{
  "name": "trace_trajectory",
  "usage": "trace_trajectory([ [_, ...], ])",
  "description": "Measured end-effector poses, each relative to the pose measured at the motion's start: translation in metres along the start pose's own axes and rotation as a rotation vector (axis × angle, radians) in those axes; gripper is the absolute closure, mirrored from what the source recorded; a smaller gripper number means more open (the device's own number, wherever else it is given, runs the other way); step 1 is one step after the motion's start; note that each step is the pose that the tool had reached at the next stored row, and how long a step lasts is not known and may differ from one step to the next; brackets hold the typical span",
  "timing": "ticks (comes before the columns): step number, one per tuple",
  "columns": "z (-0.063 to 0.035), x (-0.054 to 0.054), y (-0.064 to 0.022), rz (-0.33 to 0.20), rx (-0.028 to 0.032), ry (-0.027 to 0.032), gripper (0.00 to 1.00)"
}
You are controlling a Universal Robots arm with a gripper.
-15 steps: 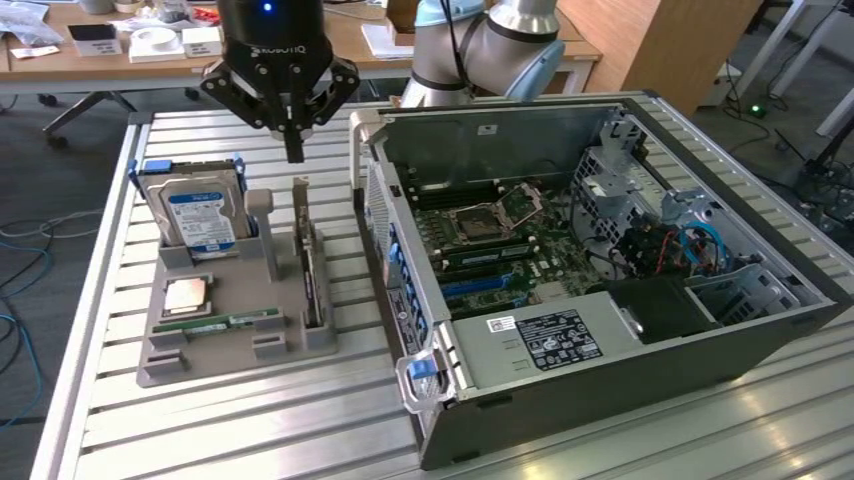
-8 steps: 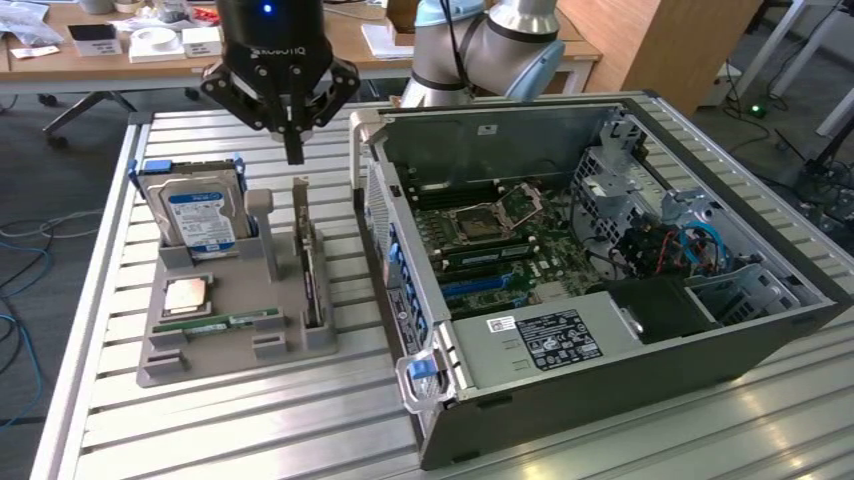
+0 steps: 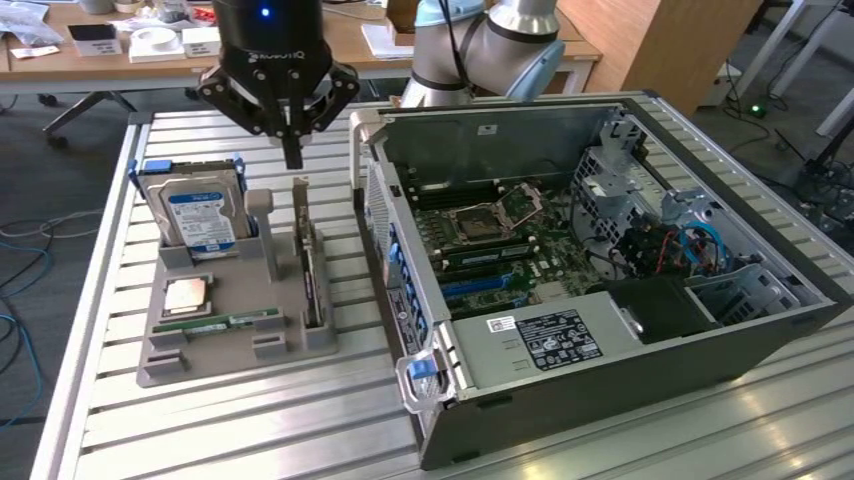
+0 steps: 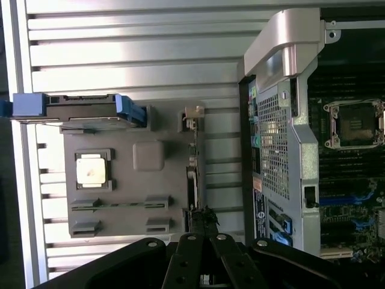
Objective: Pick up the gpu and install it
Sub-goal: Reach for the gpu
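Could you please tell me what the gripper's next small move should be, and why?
Probably opening its fingers. The gripper hangs shut above the gpu, which stands on edge in the grey holder, untouched. Shut fingers could not straddle the card's thin top edge, so opening before any descent seems sensible.

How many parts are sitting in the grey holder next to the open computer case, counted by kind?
In the grey holder:
hard drive: 1
processor chip: 1
memory stick: 1
gpu: 1
Total: 4
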State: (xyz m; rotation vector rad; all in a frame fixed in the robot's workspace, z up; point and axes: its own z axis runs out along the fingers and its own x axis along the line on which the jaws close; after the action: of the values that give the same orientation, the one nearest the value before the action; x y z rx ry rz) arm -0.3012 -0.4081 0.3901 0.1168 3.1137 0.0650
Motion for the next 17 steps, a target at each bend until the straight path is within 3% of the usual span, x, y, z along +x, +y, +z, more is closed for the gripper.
trace_trajectory([
  [9,-0.0003,0.0029,-0.0070,0.000,0.0003,0.0000,0.89],
  [17,-0.0003,0.0054,-0.0083,0.000,0.0003,0.0001,0.89],
])
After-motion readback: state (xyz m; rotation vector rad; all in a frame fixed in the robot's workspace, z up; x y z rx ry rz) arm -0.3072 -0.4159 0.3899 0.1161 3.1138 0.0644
